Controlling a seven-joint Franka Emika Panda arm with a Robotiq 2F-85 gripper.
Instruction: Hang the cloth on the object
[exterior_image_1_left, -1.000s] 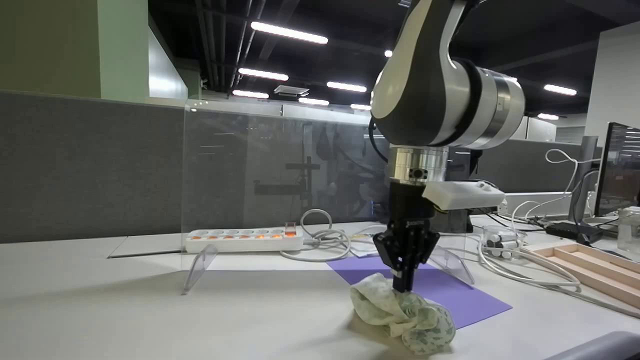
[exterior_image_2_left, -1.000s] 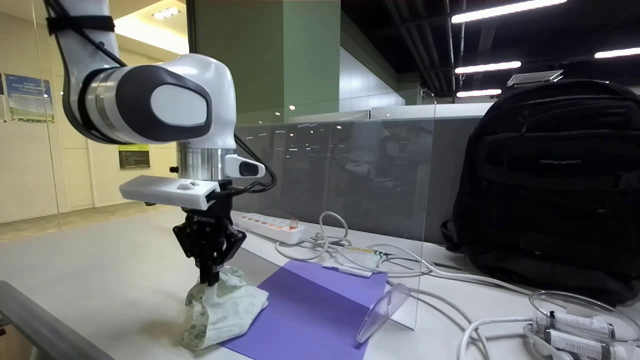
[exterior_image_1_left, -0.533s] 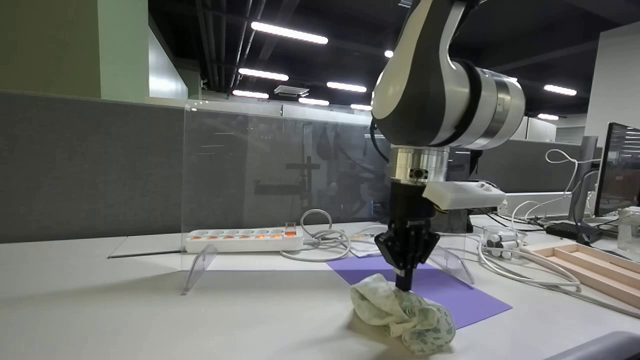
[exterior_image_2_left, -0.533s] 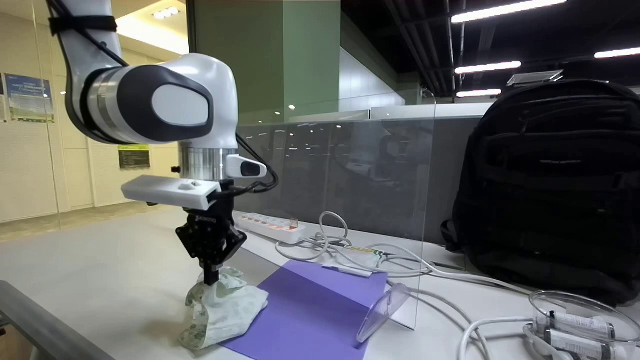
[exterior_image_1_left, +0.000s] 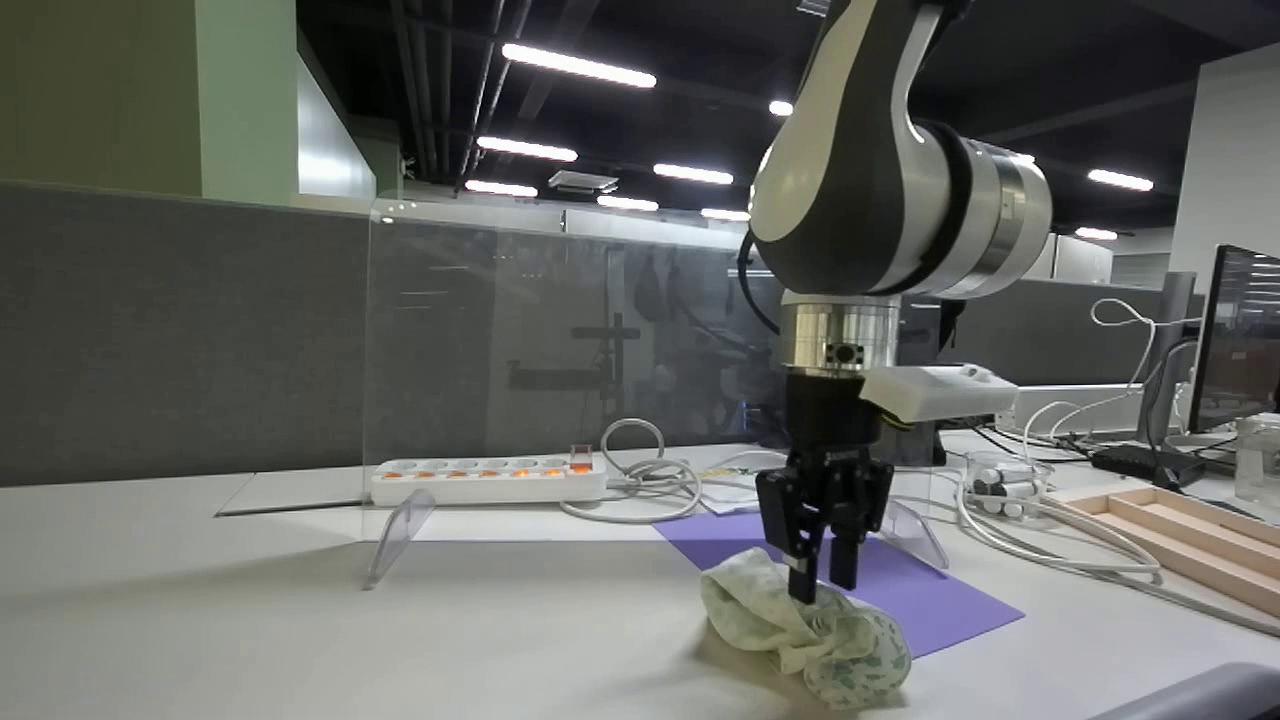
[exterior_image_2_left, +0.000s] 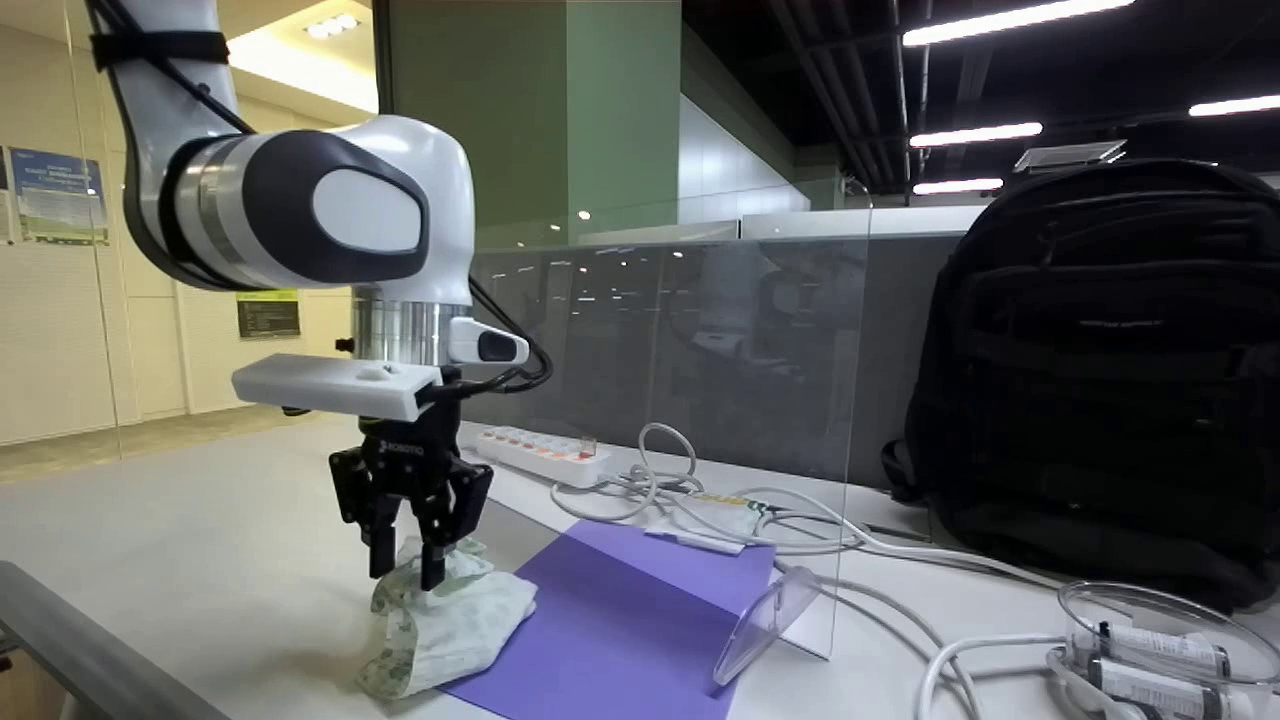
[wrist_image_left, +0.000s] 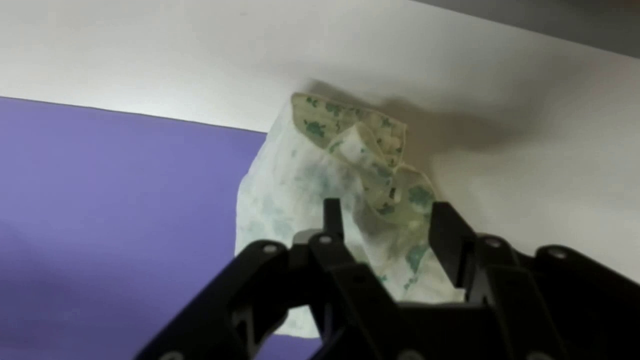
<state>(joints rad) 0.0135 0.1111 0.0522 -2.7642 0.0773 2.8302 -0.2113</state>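
Note:
A crumpled pale cloth (exterior_image_1_left: 850, 660) with green leaf print lies in a heap on the table, partly over the purple sheet. It also shows in an exterior view (exterior_image_2_left: 460, 635) and in the wrist view (wrist_image_left: 280, 200). My gripper (exterior_image_1_left: 823, 585) points down just over the top of the cloth. In the wrist view the fingers (wrist_image_left: 387, 212) stand apart with cloth visible between and below them. Whether the tips touch the cloth I cannot tell. A clear upright panel (exterior_image_1_left: 450, 340) on clear feet stands behind the cloth; it also shows in an exterior view (exterior_image_2_left: 760, 400).
A purple sheet (exterior_image_1_left: 930, 600) lies under the panel's end. A white power strip (exterior_image_1_left: 490, 485) and loose cables (exterior_image_1_left: 650, 490) lie behind the panel. A jar with small bottles (exterior_image_1_left: 1008, 485) and a wooden tray (exterior_image_1_left: 1190, 540) are at one side. A black backpack (exterior_image_2_left: 1100, 400) stands at the back.
My gripper's fingers were together above the cloth and have spread apart. The wrist has moved slightly sideways. The cloth has not visibly moved.

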